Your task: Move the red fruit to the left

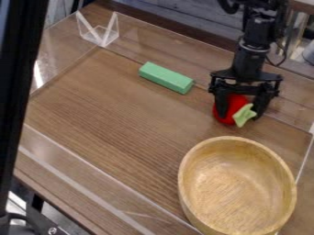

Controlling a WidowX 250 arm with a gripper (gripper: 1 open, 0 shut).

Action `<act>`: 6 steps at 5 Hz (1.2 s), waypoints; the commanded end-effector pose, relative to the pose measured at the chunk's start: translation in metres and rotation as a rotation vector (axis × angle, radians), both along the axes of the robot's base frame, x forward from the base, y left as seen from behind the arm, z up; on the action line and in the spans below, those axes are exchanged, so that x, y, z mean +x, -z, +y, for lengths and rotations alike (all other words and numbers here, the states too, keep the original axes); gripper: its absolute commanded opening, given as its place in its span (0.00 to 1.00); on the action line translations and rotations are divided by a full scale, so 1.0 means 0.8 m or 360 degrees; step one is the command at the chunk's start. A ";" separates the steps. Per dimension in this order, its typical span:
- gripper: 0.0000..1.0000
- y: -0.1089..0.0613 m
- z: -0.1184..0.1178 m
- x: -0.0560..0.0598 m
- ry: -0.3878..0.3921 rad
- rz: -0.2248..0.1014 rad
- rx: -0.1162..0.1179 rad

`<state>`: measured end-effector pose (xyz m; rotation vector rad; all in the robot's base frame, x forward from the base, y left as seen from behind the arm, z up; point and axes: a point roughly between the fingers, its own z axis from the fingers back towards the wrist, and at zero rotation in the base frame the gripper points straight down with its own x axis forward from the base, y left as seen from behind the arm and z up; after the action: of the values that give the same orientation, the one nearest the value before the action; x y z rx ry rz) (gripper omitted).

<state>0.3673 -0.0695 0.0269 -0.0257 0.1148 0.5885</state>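
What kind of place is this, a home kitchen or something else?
Probably a robot test bench in a lab, not a kitchen. A wooden table with clear low walls holds only toy-like props: a red fruit, a green block and an empty wooden bowl. The open gripper stands over the fruit.

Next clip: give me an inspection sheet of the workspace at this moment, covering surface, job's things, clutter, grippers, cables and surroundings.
Surface: wooden table with a dark grain, edged by clear low walls.
Job's things: red fruit with a green leafy cap lies on the table at the right, between the gripper's fingers, not lifted.
Clutter: green block lying flat towards the back; empty wooden bowl at the front right, apart from the fruit.
Grippers: gripper points down over the fruit, jaws open, one finger on each side of it.
Cables: dark cable down the right side of the arm, above the gripper.
Surroundings: clear plastic stand at the back left; dark post along the left edge; background blurred.
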 end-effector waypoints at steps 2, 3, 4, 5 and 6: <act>0.00 -0.057 0.005 0.003 -0.0048 -0.0129 -0.0074; 0.00 -0.096 0.013 -0.009 -0.0090 -0.0181 -0.0131; 0.00 -0.129 0.051 -0.015 -0.0228 -0.0220 -0.0168; 0.00 -0.144 0.101 -0.031 -0.0406 -0.0249 -0.0160; 0.00 -0.176 0.129 -0.049 -0.0563 -0.0272 -0.0153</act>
<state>0.3268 0.0311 0.1477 -0.1730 0.0351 0.9300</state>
